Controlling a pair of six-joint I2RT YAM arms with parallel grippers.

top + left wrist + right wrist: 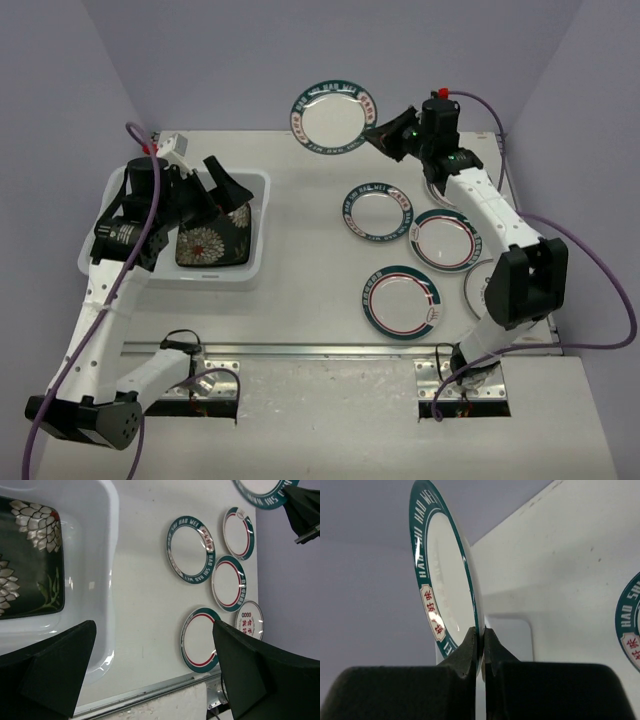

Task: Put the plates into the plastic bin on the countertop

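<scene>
Held plate (447, 580): round, glossy white china with a teal rim band, white lettering and red-character panels. It hangs roughly level in the air over the far edge of the countertop (300, 300).
Right gripper (481, 637): my jaws pinch that plate's rim, one black fingertip pressed on each face.
Right arm: reaches from the near right base to the far side, wrist turned left.
Bin (112, 580): translucent white plastic tub with rounded corners and a flared rim, on the left of the countertop.
In the bin: a square black plate (27, 560) with white flowers lies on the floor. I cannot tell whether another sits beneath it.
Left gripper (205, 190): my jaws are spread wide, holding nothing, hovering over the bin.
Left arm: rises from the near left base, elbow bent, wrist tipped down.
Right half of countertop: lettered plate (190, 549), far banded plate (239, 532), middle banded plate (228, 582), near banded plate (200, 639) and red-character plate (249, 620), all round, flat and close together.
Countertop: smooth, off-white, with a metal rail (330, 350) along the near edge.
</scene>
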